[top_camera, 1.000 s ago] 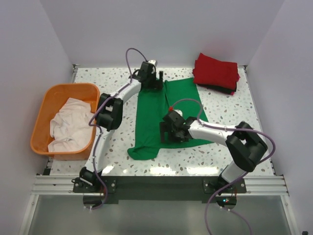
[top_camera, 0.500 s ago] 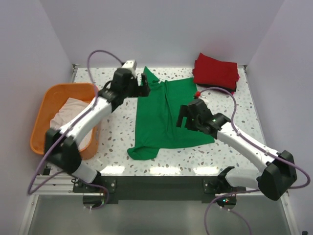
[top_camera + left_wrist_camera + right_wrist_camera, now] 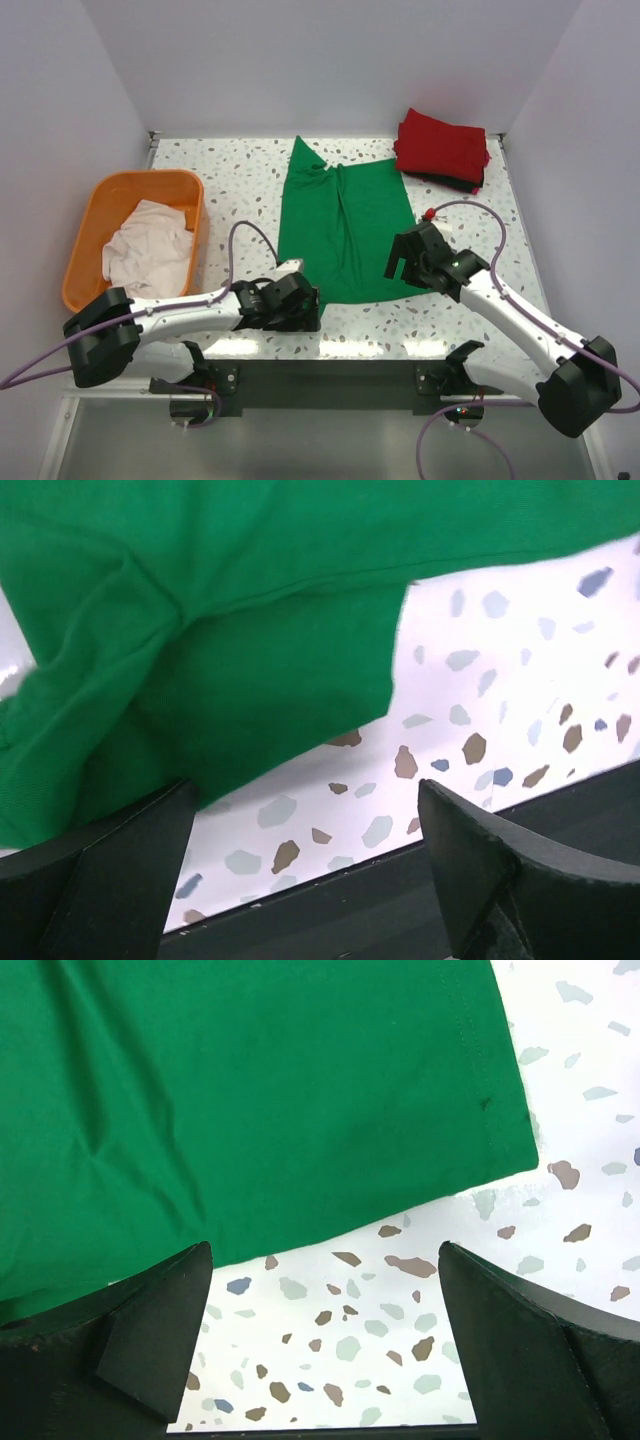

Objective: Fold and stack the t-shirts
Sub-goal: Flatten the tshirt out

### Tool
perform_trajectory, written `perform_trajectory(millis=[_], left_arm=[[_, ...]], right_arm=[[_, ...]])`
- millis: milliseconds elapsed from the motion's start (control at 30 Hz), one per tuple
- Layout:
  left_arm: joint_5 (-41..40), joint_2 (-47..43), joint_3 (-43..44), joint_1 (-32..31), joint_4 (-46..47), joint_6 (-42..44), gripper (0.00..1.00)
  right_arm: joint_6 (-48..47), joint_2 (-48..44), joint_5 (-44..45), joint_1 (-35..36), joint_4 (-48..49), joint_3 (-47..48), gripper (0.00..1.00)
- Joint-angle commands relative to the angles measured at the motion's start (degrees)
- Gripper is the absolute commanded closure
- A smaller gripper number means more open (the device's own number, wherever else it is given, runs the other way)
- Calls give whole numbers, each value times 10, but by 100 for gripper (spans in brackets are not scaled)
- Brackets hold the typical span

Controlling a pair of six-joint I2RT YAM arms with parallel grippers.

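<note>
- Near the front edge of the white speckled terrazzo table [image 3: 250, 200], the left gripper [image 3: 306, 308] lies low with its jaws spread wide and nothing between them. It sits at the near left corner of the bright green cotton t-shirt [image 3: 340, 220].
- The right gripper [image 3: 398, 266] is likewise released and empty, at the shirt's near right hem.
- The green shirt lies mid-table spread out broad, with a crease down its middle and a pointed flap at the far left end.
- A folded red t-shirt [image 3: 442, 142] rests on a black t-shirt [image 3: 455, 183] in the far right corner. An off-white t-shirt [image 3: 145, 260] lies crumpled in the orange plastic basket [image 3: 100, 190] on the left.
- Only the left wrist view shows the near corner bunched and wrinkled; whether a finger touches it I cannot tell. The right wrist view shows a flat stitched hem.
</note>
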Motion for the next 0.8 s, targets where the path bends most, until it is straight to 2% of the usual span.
perform_trajectory(millis=[0, 67, 400, 533, 600, 700, 767], left_arm=[[-26, 11, -7, -12, -6, -124, 5], [-23, 13, -20, -15, 1, -157, 9], [-66, 21, -20, -18, -67, -254, 13], [-154, 56, 6, -1, -128, -266, 12], [-168, 91, 19, 27, -156, -239, 9], [-185, 118, 9, 101, -107, -161, 8], [-195, 135, 17, 117, -66, -98, 7]], right_arm=[[13, -11, 19, -2, -5, -8, 1], [12, -9, 14, -2, 3, -14, 1], [0, 19, -1, -3, 31, -20, 1], [-2, 20, -1, -5, 31, -21, 1], [-4, 18, -3, -6, 33, -25, 1], [-5, 10, 1, -9, 31, -30, 1], [-5, 5, 5, -9, 30, -32, 1]])
